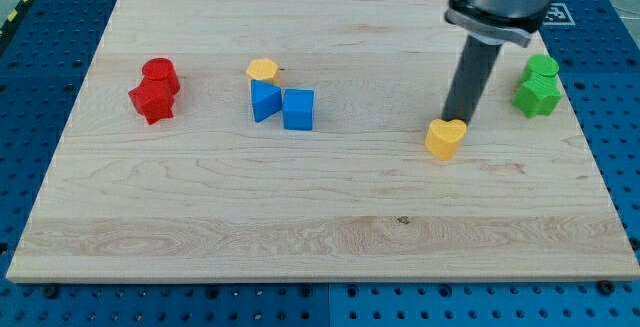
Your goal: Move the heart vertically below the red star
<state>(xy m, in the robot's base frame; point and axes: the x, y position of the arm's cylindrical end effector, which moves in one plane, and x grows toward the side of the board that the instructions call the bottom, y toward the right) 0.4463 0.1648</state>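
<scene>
A yellow heart (445,138) lies on the wooden board (320,237) right of centre. My tip (457,120) stands just above and slightly right of the heart, touching or nearly touching its upper edge. A red star (152,101) lies at the view's left, with a red cylinder (160,72) touching it just above. The heart is far to the right of the red star, a little lower in the view.
A yellow hexagon (262,69) sits above a blue triangular block (264,100) and a blue cube (298,109) left of centre. A green cylinder (542,67) and a green star (537,95) sit near the board's right edge.
</scene>
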